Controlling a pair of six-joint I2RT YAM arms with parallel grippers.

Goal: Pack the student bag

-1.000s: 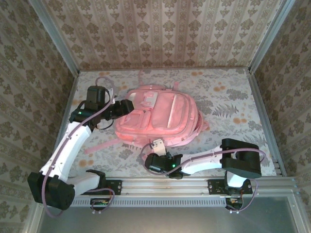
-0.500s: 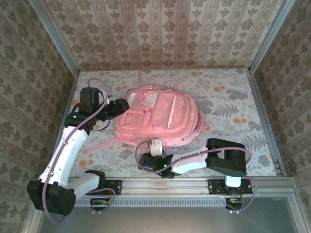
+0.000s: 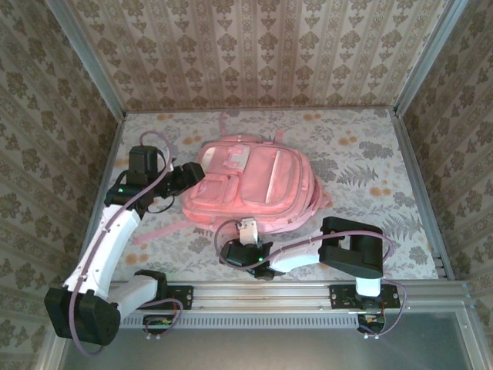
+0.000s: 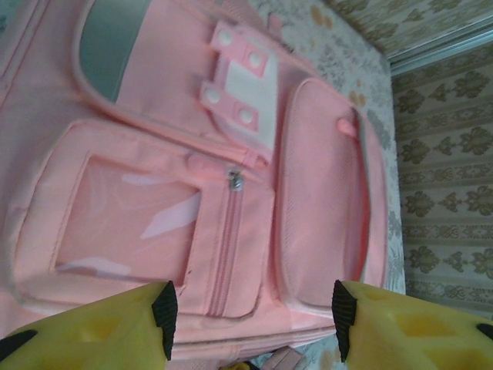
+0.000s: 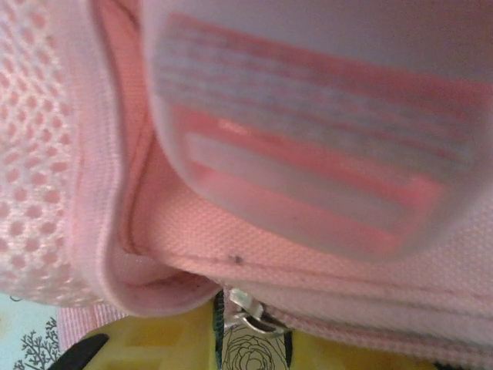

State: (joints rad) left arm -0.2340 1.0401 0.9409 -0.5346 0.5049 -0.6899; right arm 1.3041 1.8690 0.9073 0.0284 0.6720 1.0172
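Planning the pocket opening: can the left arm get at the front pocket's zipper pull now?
Probably yes. The left gripper is open by the student bag, and the zipper pull lies bare ahead of its fingers, nothing covering it.

No writing could be read.

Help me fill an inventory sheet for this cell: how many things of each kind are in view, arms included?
Student bag: 1
Robot arms: 2 (left arm, right arm)
Total: 3
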